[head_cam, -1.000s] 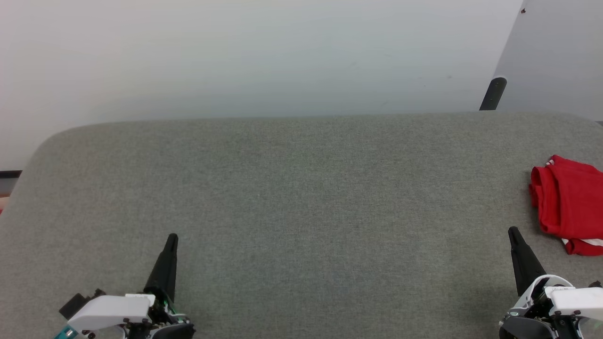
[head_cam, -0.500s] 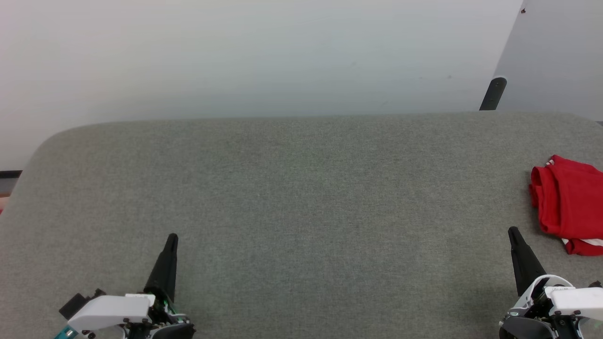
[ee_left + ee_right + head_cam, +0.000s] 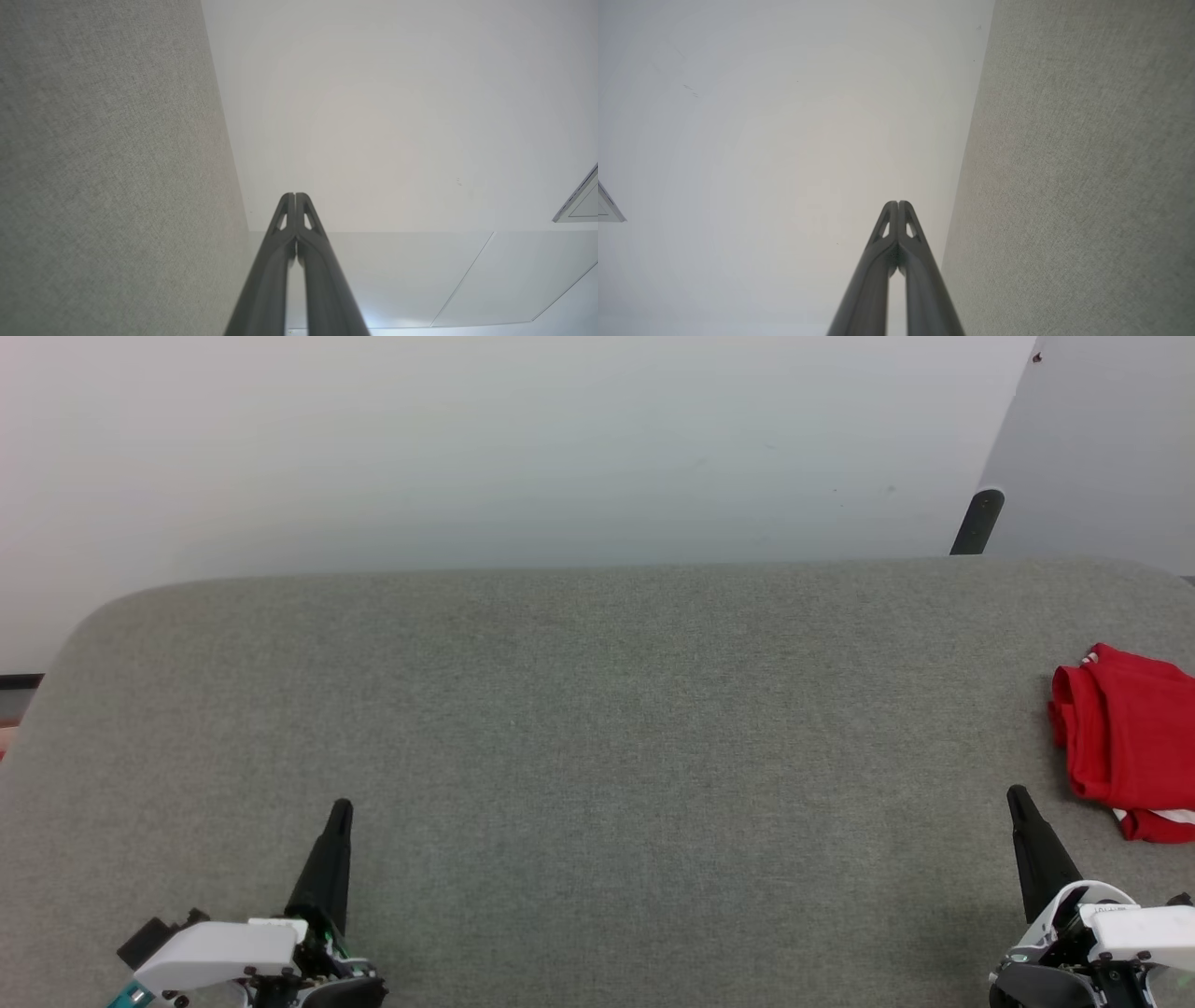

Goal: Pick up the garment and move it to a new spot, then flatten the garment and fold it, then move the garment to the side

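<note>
The shirt (image 3: 1125,742) sits in a folded red bundle at the far right of the grey pad (image 3: 597,709), bit of striped trim peeking out, partly cut off by the frame. Both the left gripper (image 3: 341,810) and right gripper (image 3: 1017,796) are pinched closed, holding nothing. The right one's near the shirt, not touching.

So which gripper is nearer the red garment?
Right. The right gripper is close, just below-left of the garment in the head view; the left gripper is far to its left.
</note>
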You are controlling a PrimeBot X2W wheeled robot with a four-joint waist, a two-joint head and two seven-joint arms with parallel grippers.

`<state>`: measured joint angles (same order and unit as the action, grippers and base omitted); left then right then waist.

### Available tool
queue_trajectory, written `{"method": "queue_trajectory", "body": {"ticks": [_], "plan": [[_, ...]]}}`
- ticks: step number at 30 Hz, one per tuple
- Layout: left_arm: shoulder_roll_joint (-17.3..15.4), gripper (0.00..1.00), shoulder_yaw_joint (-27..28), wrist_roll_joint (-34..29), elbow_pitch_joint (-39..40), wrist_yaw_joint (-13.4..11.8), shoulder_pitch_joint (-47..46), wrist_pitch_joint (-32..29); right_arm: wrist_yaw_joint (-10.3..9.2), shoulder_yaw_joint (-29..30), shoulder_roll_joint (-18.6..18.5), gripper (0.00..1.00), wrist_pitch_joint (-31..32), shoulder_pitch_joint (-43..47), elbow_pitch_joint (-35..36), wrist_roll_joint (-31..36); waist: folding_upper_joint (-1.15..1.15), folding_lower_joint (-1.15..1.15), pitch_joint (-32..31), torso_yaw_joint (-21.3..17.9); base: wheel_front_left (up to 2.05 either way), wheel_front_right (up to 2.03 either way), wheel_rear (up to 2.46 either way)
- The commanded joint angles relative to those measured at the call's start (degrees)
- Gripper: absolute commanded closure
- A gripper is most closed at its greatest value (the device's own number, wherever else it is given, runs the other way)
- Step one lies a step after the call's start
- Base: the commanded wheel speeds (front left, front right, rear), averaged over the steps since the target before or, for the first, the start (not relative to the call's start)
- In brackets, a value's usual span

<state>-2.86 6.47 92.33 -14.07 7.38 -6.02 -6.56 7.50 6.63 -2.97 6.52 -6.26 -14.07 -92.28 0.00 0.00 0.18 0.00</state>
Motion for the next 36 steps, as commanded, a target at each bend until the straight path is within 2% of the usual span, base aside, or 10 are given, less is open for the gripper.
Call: {"method": "queue_trajectory", "body": {"ticks": [1,36], "plan": [[0.0,1.00,0.1,0.2,0.1,0.2,-0.5,-0.1,-0.02,-0.2,0.2,1.00,0.0,-0.1,0.0,-0.3,0.00,0.00,0.0,0.0,0.00,0.00,0.00],[0.0,1.00,0.1,0.2,0.1,0.2,-0.5,-0.1,-0.02,-0.2,0.2,1.00,0.0,-0.1,0.0,-0.3,0.00,0.00,0.0,0.0,0.00,0.00,0.00]]}}
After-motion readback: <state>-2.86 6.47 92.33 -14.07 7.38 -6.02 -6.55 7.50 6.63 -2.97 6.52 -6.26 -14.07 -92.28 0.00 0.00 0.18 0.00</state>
